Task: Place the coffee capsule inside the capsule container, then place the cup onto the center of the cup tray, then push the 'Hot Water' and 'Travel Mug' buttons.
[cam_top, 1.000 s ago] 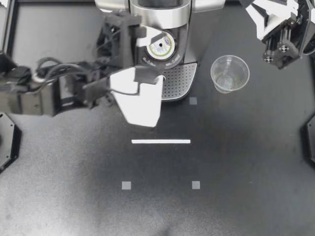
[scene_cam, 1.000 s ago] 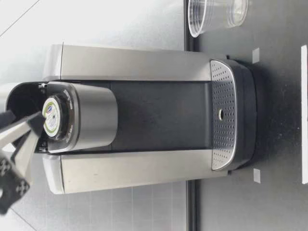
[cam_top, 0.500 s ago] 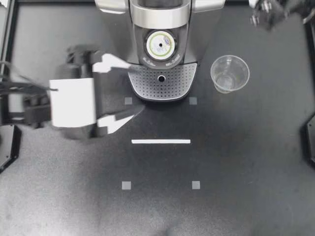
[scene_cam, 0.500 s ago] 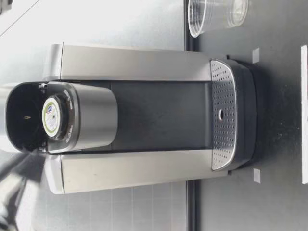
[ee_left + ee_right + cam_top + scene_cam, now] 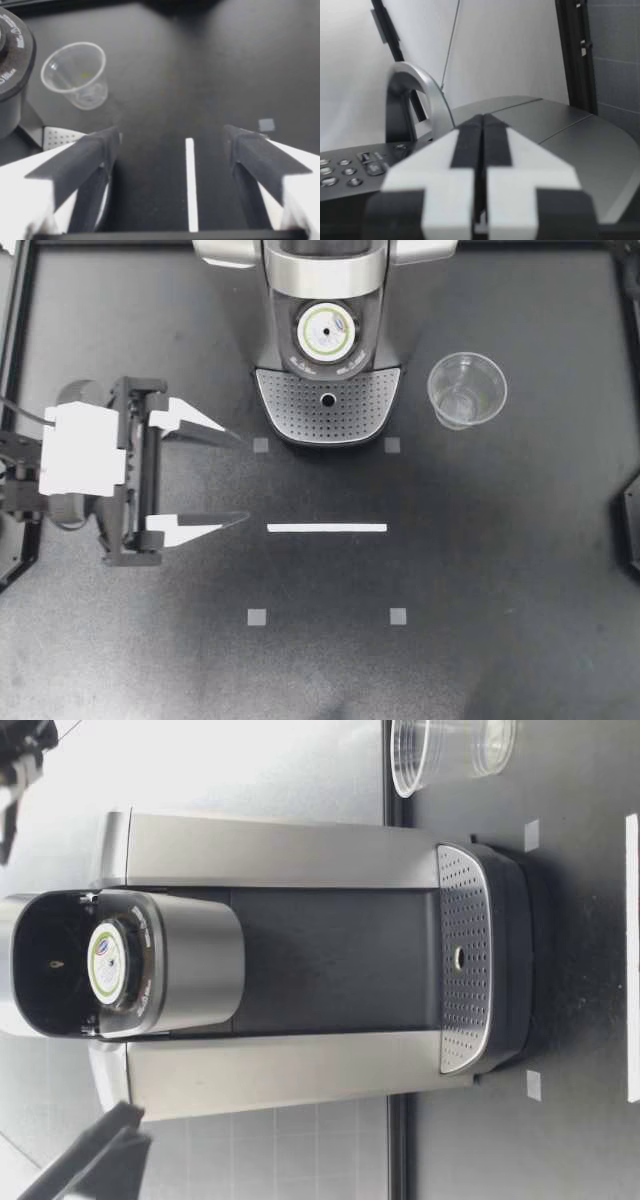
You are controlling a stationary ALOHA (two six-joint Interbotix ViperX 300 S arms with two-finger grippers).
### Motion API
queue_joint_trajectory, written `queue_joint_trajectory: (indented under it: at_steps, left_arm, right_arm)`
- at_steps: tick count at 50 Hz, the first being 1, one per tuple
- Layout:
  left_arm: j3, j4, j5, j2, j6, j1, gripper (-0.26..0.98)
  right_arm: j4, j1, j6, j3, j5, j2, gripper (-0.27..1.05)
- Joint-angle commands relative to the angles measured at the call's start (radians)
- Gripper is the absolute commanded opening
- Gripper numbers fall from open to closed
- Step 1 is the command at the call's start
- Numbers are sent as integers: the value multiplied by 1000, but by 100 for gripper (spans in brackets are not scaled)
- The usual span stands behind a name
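A white tape strip lies between grey squares.

The machine is brushed silver with a black front panel and base. The capsule has a white lid, a green ring and a small blue mark. The tray is silver with fine dot perforations. The cup is clear. The table is matt black, the strip white and the squares grey. The left gripper and the right gripper are white with black pads.
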Motion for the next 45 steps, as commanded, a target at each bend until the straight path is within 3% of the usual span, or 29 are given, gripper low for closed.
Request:
queue_joint_trajectory:
  at_steps: [1, 22, 45]
  left_arm:
    - [-3, 0, -14, -26, -2, 2, 76]
    - [8, -5, -18, -32, -2, 2, 76]
    - [6, -6, -18, -32, -2, 0, 76]
  right_arm:
    - [-3, -9, -2, -49, -6, 14, 8]
    - [-3, 14, 5, -132, -9, 101, 8]
    - [-3, 101, 5, -127, -11, 98, 8]
